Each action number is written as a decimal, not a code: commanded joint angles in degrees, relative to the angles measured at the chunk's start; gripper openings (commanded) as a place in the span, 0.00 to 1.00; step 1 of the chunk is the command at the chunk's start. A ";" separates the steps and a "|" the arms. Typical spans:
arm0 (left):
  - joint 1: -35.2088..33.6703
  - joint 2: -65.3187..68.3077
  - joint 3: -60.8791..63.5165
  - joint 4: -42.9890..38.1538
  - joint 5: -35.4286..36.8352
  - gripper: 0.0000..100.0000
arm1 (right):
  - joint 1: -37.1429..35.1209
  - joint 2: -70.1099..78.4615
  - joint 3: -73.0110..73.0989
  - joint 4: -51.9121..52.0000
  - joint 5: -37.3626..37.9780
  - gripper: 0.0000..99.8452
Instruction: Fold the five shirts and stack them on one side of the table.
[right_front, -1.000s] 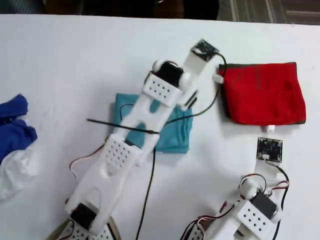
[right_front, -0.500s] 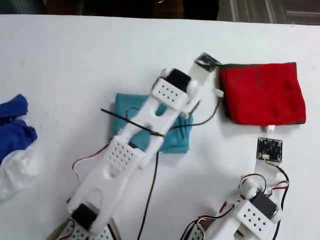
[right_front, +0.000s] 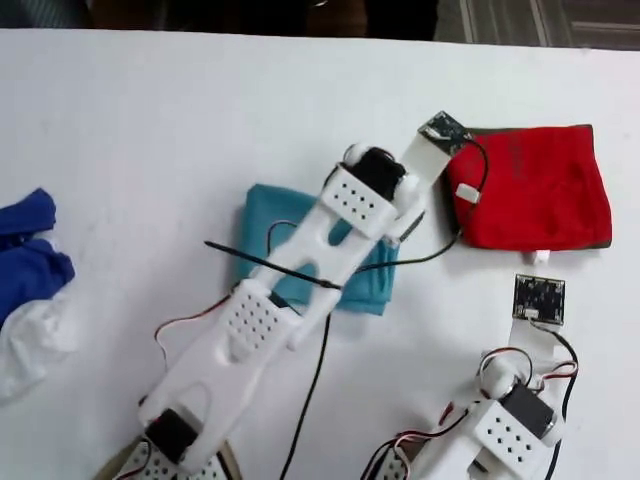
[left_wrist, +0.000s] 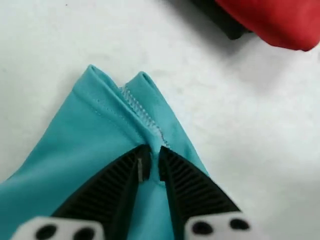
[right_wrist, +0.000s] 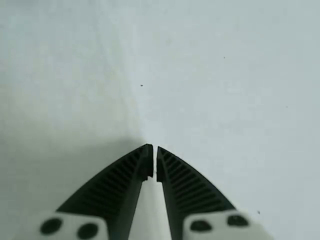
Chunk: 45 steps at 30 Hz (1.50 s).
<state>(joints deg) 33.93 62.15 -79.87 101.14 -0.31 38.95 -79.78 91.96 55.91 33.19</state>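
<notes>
- The left gripper (left_wrist: 151, 152) has its fingers (left_wrist: 117, 187) pressed nearly together on a stitched fold of the teal shirt (left_wrist: 85, 135). A thin ridge of cloth along the seam is pinched between the tips.
- Just past the tips the teal cloth runs on into two small rounded corners, one on either side of the seam. It ends there on the bare table (left_wrist: 235, 130).
- Farther beyond the tips, apart from the teal shirt, lies the red shirt (left_wrist: 270, 20), with a dark edge beneath it facing the fingers.
- In the high view the left arm (right_front: 330, 225) lies slantwise over the teal shirt and covers its middle. The shirt is a flat folded block under and behind the fingers, near the red shirt but not touching it.
- The red shirt is folded into a rectangle.
- The right gripper (right_wrist: 151, 155) is drawn almost shut, with a narrow slit between its tips, and it holds nothing. Bare table lies under and beyond its fingers (right_wrist: 185, 187).
- The right arm (right_front: 510, 425) sits at the near edge of the table, and the red shirt lies just beyond its wrist.
- A blue shirt (right_front: 30, 245) and a white shirt (right_front: 30, 340) lie crumpled and touching each other. They are well apart from both pairs of fingers, off to the left arm's outer side.
</notes>
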 joint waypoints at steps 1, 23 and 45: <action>-2.29 -0.44 -0.40 0.62 -0.26 0.17 | -0.40 -1.10 -0.26 0.22 -0.44 0.02; -21.27 -1.05 1.01 0.97 -4.57 0.18 | -1.10 -1.01 -1.76 0.22 0.18 0.02; -29.45 4.04 -0.40 0.26 -7.38 0.18 | -55.78 55.87 -54.68 8.92 -8.88 0.02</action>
<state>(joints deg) 5.10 66.37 -78.55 101.32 -7.08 -14.42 -30.99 41.93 64.88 26.24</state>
